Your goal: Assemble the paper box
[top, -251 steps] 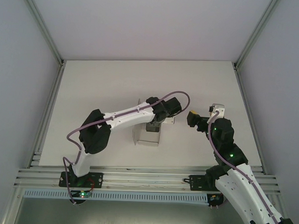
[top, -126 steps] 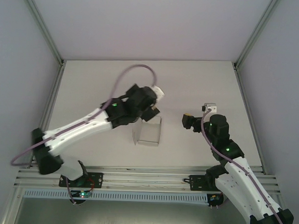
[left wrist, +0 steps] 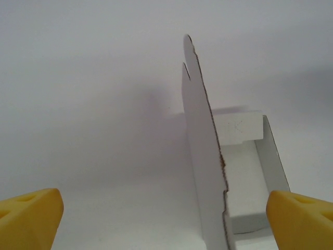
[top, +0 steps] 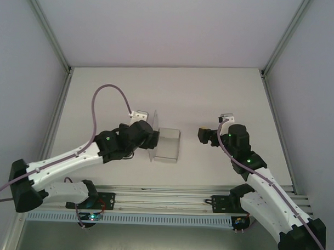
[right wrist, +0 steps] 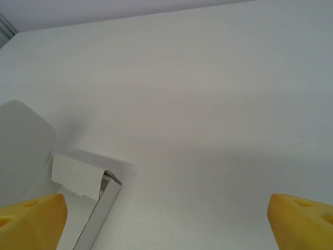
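The left claw (left wrist: pixel 166 216) is spread wide and empty. The upright flap (left wrist: pixel 205 156) of the paper box (top: pixel 167 148) stands inside its gap, probably lined up for folding. The right claw (right wrist: pixel 166 224), equally wide and empty, hovers with the box ahead-left on the counter (top: pixel 212 93).

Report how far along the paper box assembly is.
Done: the paper box stands on the table with its walls up.
In hand: nothing is gripped. The left claw is open, facing the upright lid flap edge-on. The right claw is open and apart from the box, on its right.
Left: the top is open, so the lid flap likely needs folding down and tucking.
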{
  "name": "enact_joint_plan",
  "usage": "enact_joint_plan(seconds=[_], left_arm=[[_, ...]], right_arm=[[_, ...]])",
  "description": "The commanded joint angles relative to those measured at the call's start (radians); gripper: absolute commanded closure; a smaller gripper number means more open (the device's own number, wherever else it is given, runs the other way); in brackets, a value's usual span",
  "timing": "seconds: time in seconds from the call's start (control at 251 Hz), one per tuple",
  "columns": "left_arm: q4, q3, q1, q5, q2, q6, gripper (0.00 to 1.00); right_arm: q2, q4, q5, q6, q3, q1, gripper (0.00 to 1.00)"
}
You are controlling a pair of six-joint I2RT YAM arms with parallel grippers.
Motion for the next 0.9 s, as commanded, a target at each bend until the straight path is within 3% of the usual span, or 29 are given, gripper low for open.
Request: enact_joint_plan(seconds=[0.0,0.068,0.144,0.219,0.355,0.423,0.527,0.674,0.734,0.798,0.894], left_arm=[[-0.01,0.089,0.007,-0.006,0.086,-0.045,0.08],[-0.026,0.115,0.007,0.008,0.135,-0.039,0.21],[0.006,0.111,0.006,0.06,0.169,-0.021,0.25],[0.042,0.109,0.006,0.11,0.201,-0.002,0.39],[0.026,0.149,0.007,0.119,0.263,0.056,0.84],[0.005,0.174,0.007,0.114,0.285,0.102,1.0],[0.033,0.175,0.004,0.095,0.272,0.215,1.0],[0.203,0.084,-0.005,0.089,0.179,0.437,1.0],[0.257,0.053,-0.011,0.152,0.14,0.543,1.0],[0.274,0.04,-0.017,0.249,0.113,0.641,1.0],[0.233,0.067,-0.022,0.319,0.108,0.698,1.0]], right_arm=[[0.003,0.023,-0.005,-0.013,-0.015,0.014,0.02],[-0.004,0.023,0.006,-0.013,-0.02,0.018,0.02],[-0.01,0.024,0.023,-0.014,-0.025,0.019,0.02],[-0.004,0.026,0.019,-0.021,-0.024,0.02,0.02],[0.05,0.039,-0.041,-0.06,-0.002,0.028,0.03],[0.093,0.04,-0.079,-0.091,0.019,0.036,0.04],[0.158,0.007,-0.138,-0.142,0.073,0.052,0.09],[0.204,-0.018,-0.262,-0.191,0.119,0.082,0.14],[0.21,-0.009,-0.272,-0.207,0.123,0.104,0.16],[0.227,-0.004,-0.257,-0.224,0.134,0.128,0.25],[0.262,-0.005,-0.227,-0.245,0.146,0.141,0.28]])
